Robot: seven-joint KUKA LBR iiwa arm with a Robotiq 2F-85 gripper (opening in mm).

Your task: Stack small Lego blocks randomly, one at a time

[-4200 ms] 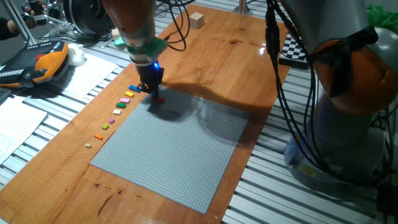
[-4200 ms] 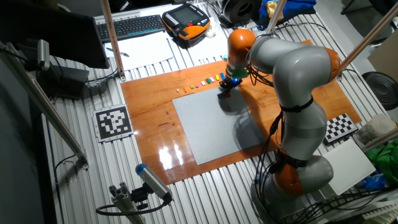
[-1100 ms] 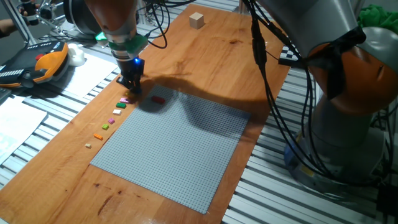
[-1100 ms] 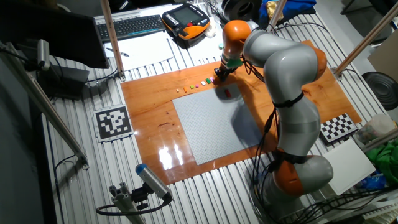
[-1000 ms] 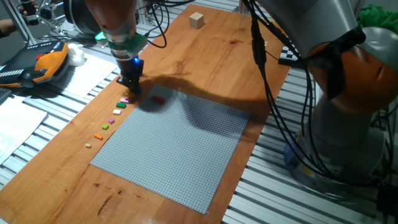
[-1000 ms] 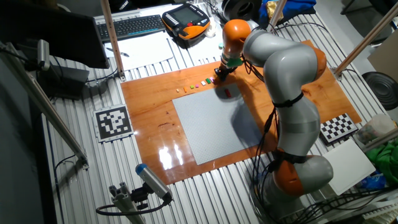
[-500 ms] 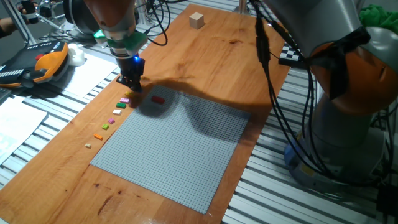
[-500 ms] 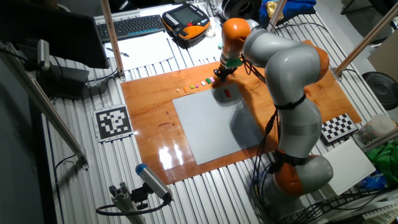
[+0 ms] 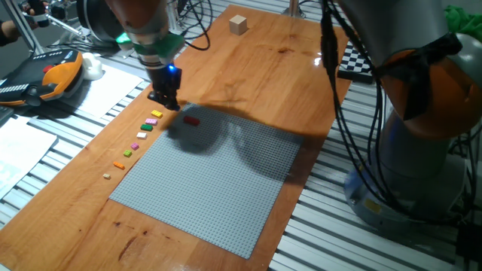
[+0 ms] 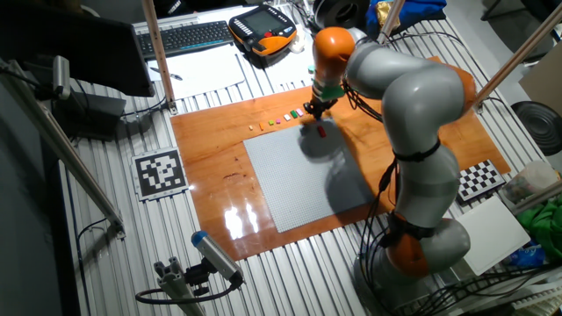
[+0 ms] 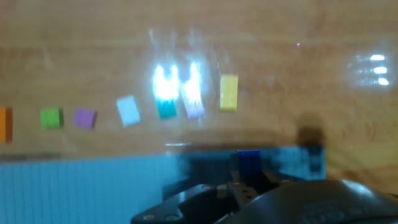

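My gripper [image 9: 167, 102] hangs just above the wooden table beside the far left corner of the grey baseplate [image 9: 218, 181], shut on a small blue Lego block [image 11: 247, 160] that shows between the fingers in the hand view. A red block [image 9: 192, 120] sits on the baseplate close to the right of the gripper [image 10: 309, 109]. Several more small blocks lie in a row on the wood along the plate's left edge, among them a yellow one [image 9: 156, 114], a green one [image 9: 147, 127] and an orange one [image 9: 118, 164]. In the hand view, glare washes over two blocks of the row next to the yellow block [image 11: 229, 93].
A plain wooden cube [image 9: 239, 24] stands at the table's far edge. A teach pendant [image 9: 45, 75] and papers lie off the table to the left. The arm's base [image 9: 422, 150] and cables fill the right side, near a checkerboard [image 9: 354, 60].
The gripper went from the red block on the baseplate to the row of blocks. It has now risen and shifted slightly right with the blue block, which is gone from the row.
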